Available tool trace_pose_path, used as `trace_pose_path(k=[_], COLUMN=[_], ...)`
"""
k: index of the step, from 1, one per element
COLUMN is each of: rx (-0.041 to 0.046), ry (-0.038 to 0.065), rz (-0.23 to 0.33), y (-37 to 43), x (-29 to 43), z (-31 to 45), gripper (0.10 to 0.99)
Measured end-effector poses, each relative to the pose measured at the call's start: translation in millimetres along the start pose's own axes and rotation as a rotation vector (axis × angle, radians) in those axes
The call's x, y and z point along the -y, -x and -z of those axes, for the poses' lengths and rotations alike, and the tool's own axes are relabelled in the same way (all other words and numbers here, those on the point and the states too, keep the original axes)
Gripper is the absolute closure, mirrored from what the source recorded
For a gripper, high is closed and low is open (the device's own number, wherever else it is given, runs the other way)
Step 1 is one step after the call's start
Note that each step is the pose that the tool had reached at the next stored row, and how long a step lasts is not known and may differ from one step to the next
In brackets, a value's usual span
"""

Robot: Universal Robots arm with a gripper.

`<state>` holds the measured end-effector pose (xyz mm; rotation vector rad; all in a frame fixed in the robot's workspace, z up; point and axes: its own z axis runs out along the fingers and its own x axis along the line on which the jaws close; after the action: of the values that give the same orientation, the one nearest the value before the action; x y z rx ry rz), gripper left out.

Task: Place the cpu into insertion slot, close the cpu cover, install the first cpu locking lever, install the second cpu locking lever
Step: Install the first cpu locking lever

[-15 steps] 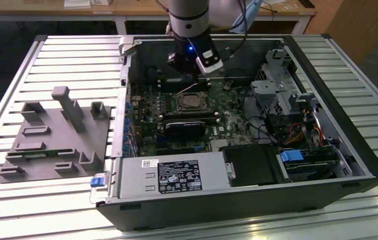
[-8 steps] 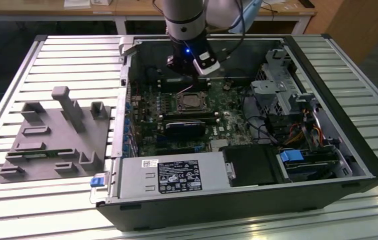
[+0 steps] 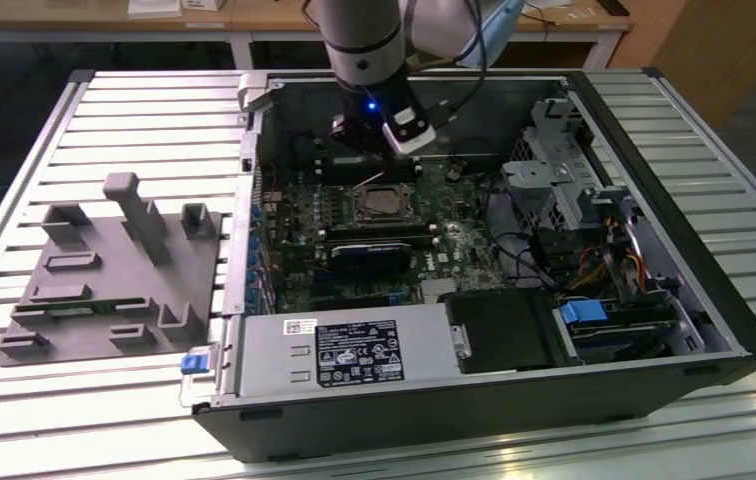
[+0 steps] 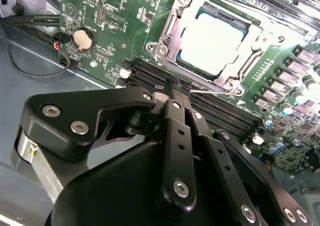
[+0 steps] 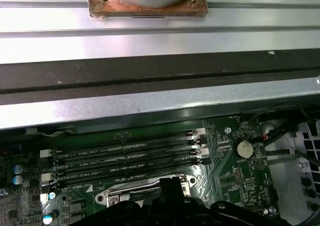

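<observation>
Claw [image 4: 179,87] clenched, tips together at the locking lever [image 4: 212,90]; can't tell if it grips | cpu [image 4: 215,38] seated in insertion slot [image 4: 159,50], cpu cover [image 4: 255,36] down over it, case mid-table [image 3: 151,110] | risk: springy lever slips off the tips and scrapes the memory slots [image 4: 220,113]

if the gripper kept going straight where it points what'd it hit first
Probably the memory slots beside the cpu cover; the gripper looks just above them, though depth is unclear.
</observation>
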<state>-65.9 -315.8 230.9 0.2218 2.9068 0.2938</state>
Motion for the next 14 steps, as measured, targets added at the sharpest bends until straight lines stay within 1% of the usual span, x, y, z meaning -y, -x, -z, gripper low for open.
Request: trace_pose_path(k=[7,14], rx=[0.0026,0.0027], ry=[0.001,0.001], rz=[0.0,0.001], y=[-1.9,-2.9], x=[-0.3,-2.6], z=[-3.1,-5.7], gripper=[0.984,0.984])
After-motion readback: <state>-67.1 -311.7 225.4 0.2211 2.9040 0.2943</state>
